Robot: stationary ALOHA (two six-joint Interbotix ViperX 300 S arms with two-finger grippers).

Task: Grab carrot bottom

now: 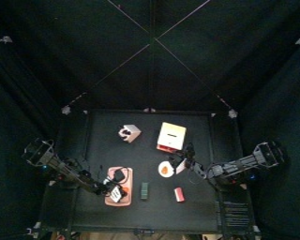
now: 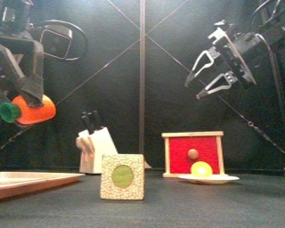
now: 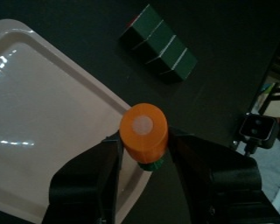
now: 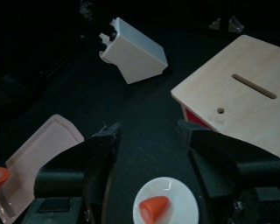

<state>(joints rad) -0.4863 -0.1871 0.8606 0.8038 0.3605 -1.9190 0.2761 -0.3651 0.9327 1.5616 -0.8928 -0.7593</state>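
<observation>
The carrot [image 3: 143, 131] is a short orange piece with a green end [image 2: 11, 111]. My left gripper [image 3: 143, 154] is shut on it, holding it in the air above the edge of the pale tray [image 3: 38, 114] at the table's left front. In the front view the carrot [image 2: 36, 109] hangs well above the table under the left gripper [image 2: 26, 100]. My right gripper [image 2: 216, 73] hangs high at the right, open and holding nothing. In its wrist view the right gripper [image 4: 149, 144] is above the white plate [image 4: 178, 194].
A white knife block [image 2: 95, 147] and a red-fronted wooden box [image 2: 194, 147] stand at the back. A green patterned box [image 2: 124, 176] stands near the front. The plate [image 2: 223, 180] holds a small reddish-orange piece [image 4: 157, 207]. A small red block [image 1: 179, 193] lies front right.
</observation>
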